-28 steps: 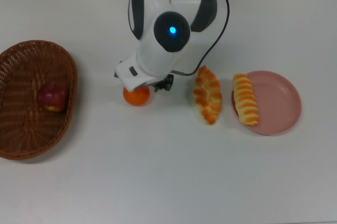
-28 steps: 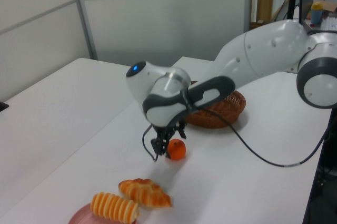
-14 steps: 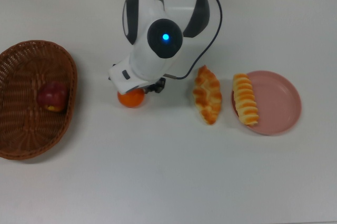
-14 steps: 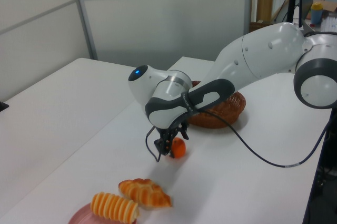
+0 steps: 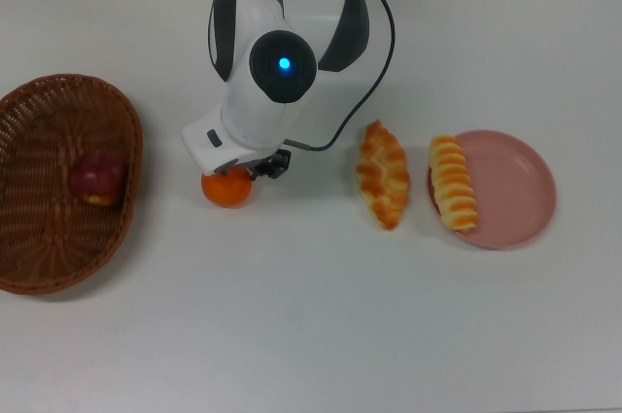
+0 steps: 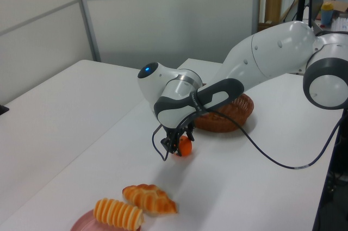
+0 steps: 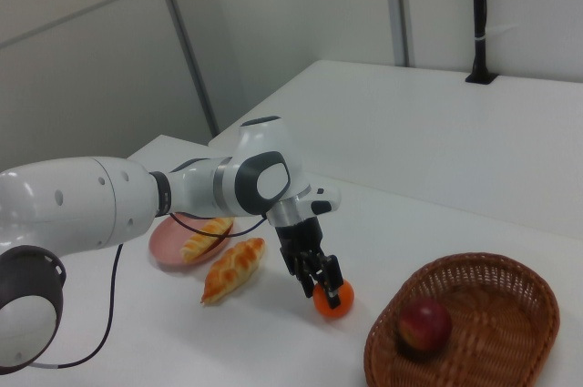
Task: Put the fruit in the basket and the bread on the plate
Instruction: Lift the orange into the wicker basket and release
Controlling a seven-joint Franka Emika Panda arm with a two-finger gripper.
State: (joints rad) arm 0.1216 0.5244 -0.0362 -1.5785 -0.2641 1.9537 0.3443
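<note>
My gripper (image 7: 321, 280) is shut on the orange tangerine (image 7: 332, 298), low over the table; in the top view the arm's hand covers the fingers and the tangerine (image 5: 226, 189) peeks out below it. The dark red apple (image 5: 96, 178) lies in the wicker basket (image 5: 49, 238) at the top view's left. The braided pastry (image 5: 383, 174) lies on the table. The ridged loaf (image 5: 454, 183) rests on the left rim of the pink plate (image 5: 510, 189). The left view shows the gripper (image 6: 179, 145) and tangerine (image 6: 185, 147) in front of the basket (image 6: 242, 112).
The arm's black cable (image 5: 379, 63) loops from the hand towards the pastry. White table surface lies between the tangerine and the basket in the top view. A second white table stands behind in the right view.
The tangerine has shifted slightly towards the top view's left, closer to the basket and away from the pastry. The apple, both loaves and the plate have not moved.
</note>
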